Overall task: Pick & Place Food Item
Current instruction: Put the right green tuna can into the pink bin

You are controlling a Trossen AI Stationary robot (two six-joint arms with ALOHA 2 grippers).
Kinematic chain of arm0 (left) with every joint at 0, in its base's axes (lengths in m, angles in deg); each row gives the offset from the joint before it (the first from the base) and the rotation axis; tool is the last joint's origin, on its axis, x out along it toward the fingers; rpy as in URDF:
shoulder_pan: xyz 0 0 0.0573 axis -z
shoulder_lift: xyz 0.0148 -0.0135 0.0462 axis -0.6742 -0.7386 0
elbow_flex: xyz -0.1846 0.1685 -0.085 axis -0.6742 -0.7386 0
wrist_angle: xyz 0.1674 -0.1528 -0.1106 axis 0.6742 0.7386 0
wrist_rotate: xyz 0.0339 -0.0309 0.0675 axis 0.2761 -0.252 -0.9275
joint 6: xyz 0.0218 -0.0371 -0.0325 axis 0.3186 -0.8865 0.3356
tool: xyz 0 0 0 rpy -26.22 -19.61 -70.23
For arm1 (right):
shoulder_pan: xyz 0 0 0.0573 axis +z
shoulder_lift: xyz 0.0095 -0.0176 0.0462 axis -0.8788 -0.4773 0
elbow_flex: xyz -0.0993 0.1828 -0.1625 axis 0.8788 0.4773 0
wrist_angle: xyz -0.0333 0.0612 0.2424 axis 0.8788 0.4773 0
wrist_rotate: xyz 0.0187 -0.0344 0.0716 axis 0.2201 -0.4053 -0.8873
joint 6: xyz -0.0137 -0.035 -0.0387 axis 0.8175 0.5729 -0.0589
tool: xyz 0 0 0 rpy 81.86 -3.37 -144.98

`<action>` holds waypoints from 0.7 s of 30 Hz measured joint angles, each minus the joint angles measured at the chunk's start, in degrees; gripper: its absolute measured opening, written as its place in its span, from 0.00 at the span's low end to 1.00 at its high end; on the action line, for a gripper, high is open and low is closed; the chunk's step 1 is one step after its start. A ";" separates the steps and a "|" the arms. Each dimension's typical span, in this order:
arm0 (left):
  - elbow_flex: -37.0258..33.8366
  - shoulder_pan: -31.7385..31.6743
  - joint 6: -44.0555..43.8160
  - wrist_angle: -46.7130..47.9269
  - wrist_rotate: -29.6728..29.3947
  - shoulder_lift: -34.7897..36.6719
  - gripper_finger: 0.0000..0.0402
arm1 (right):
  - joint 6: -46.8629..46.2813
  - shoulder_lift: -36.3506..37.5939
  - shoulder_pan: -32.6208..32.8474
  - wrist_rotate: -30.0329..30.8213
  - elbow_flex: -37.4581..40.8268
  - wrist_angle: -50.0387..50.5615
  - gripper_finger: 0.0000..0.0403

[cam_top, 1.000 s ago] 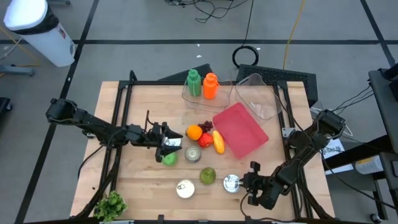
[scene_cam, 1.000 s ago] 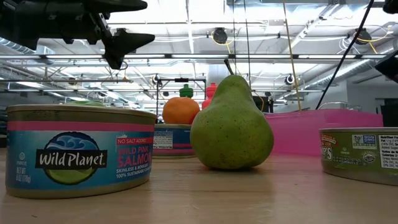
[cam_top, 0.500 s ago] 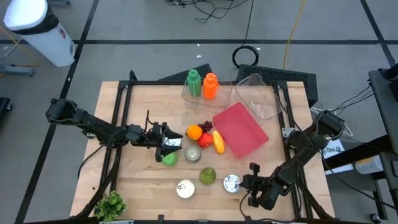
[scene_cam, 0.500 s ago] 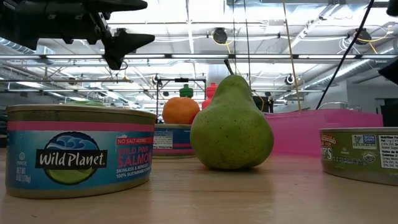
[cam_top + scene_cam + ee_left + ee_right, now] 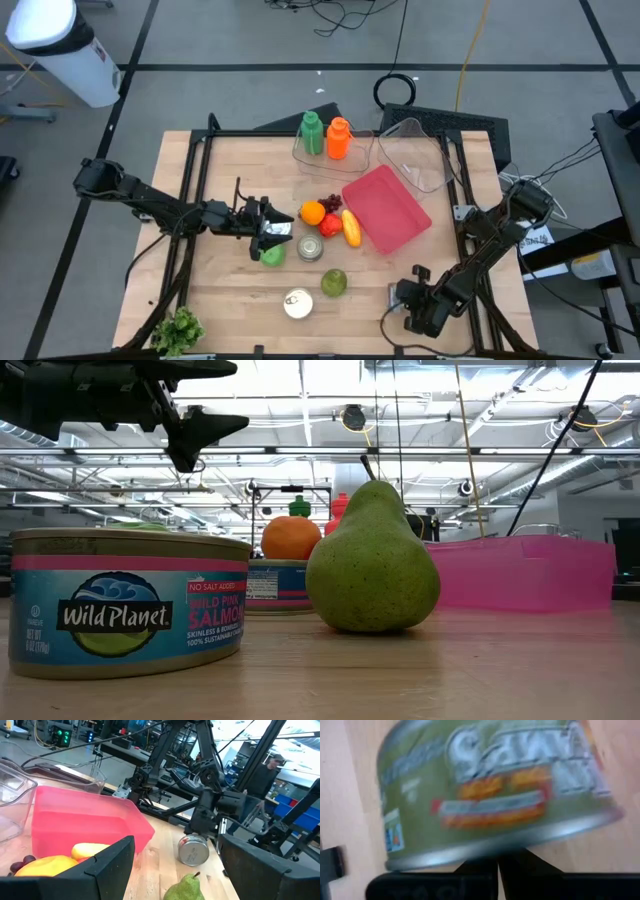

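Note:
My right gripper is near the table's near right corner, shut against a green-labelled tin can. The can fills the right wrist view and has tipped, so one round end faces the left wrist camera. My left gripper hovers open over a round green fruit at the table's middle. A pink tray lies flat right of centre. A green pear stands upright, with a salmon can left of it. My right gripper is shut with nothing in it against the green-labelled can, fingers pointing down at its upper side. The can is tipped on its side below the fingers. The gripper body hides the place of contact. Whether the can's lower edge still touches the table I cannot tell.
An orange, a red fruit, a yellow fruit and another can cluster beside the tray. Green and orange bottles and a clear container stand at the far edge. Lettuce lies at the near left corner.
My right gripper has moved a little toward the table's right edge, pushing the green-labelled can with it. The can stood upright on the table before. It is now tipped on its side under the gripper and has left the low view. My left arm kept still.

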 joint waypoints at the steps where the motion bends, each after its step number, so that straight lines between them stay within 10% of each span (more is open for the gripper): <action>1: 0.00 0.04 0.00 0.00 0.00 0.00 0.74 | 0.00 -0.06 -0.08 0.17 0.08 0.07 0.00; 14: 0.00 0.04 0.00 0.20 -0.02 0.00 0.74 | -9.21 4.56 2.90 1.60 0.07 7.86 0.00; 21: 0.00 0.04 -0.05 1.13 -0.02 0.00 0.74 | -16.03 11.05 13.80 18.29 -0.11 10.69 0.00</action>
